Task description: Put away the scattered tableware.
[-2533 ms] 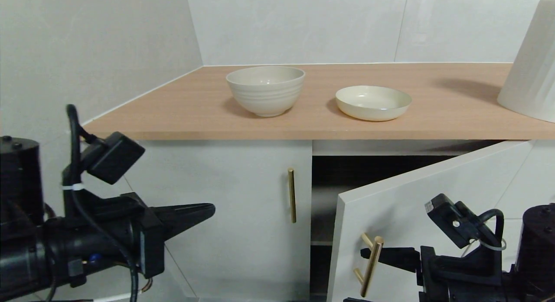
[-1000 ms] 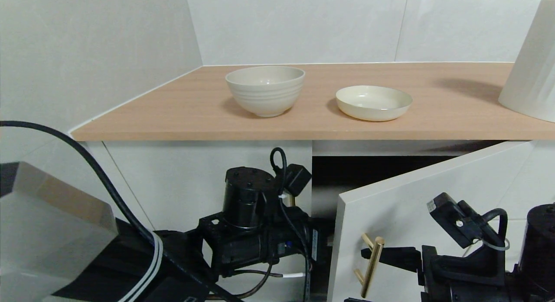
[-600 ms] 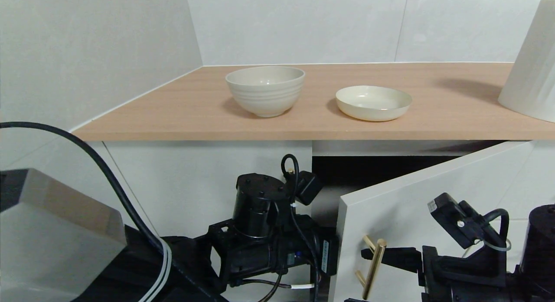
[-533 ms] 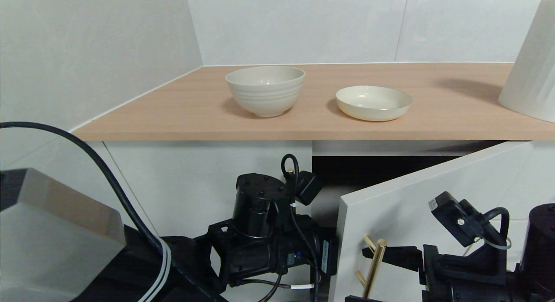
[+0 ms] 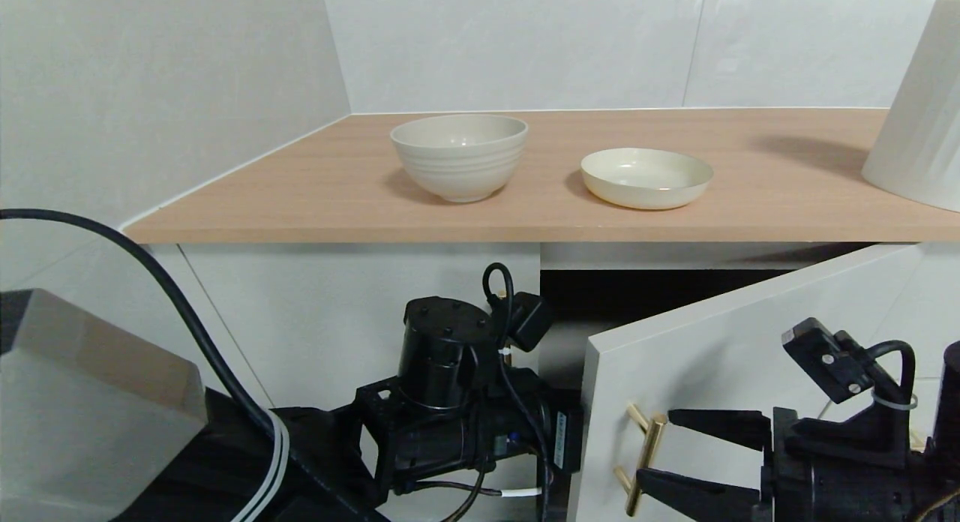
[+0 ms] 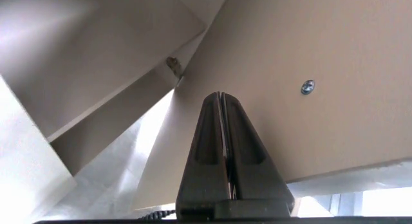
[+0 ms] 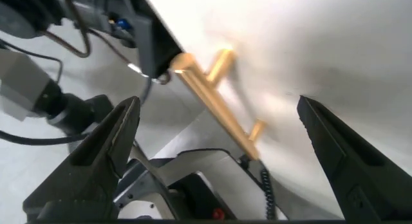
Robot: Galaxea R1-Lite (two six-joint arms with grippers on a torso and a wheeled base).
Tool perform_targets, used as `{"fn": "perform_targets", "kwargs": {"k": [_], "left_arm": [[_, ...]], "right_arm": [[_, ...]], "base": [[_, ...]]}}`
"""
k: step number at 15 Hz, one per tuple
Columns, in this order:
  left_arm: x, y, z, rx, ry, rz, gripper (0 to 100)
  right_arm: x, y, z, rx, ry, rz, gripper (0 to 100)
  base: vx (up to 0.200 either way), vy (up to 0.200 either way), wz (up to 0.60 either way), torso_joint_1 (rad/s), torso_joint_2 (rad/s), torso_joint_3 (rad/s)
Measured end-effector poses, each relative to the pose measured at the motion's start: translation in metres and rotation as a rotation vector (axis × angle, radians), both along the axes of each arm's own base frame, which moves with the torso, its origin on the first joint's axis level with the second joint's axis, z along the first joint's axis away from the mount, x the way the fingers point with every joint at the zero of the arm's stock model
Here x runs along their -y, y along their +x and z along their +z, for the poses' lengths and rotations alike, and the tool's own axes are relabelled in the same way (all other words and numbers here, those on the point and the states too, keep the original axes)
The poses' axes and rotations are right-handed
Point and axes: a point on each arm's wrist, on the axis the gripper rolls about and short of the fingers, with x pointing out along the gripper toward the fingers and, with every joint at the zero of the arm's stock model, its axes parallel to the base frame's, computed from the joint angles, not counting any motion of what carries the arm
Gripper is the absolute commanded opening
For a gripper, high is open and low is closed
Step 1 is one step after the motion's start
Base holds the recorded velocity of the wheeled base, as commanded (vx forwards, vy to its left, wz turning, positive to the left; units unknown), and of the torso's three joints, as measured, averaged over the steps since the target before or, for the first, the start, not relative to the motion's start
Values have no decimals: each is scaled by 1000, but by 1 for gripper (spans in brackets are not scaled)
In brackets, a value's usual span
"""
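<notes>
A deep cream bowl and a shallow cream dish stand side by side on the wooden counter. Below them the right cabinet door hangs partly open, with a brass handle. My right gripper is open, its two fingers spread above and below that handle without gripping it. My left gripper is shut and empty, tucked behind the open door next to its inner face with a screw. In the head view the door's edge hides it.
A tall white cone-shaped object stands at the counter's right end. The left cabinet door is closed. White walls meet in a corner at the back left. The opening behind the right door is dark.
My left arm swung in from the far left to the gap behind the open door. My right gripper has drawn back a little to the right from the handle.
</notes>
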Motion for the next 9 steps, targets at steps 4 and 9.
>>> {"fn": "perform_targets", "kwargs": {"k": [4,9], "left_arm": [[-1,-1,0,-1,2,1,0],[-1,-1,0,1,1,4,0]], "right_arm": [[19,-21,-1,-49,-94,-56,100],[42,-49,8,-24,-112,-96,100]], "base": [[0,0,0,0,0,0],[0,0,0,0,0,0]]}}
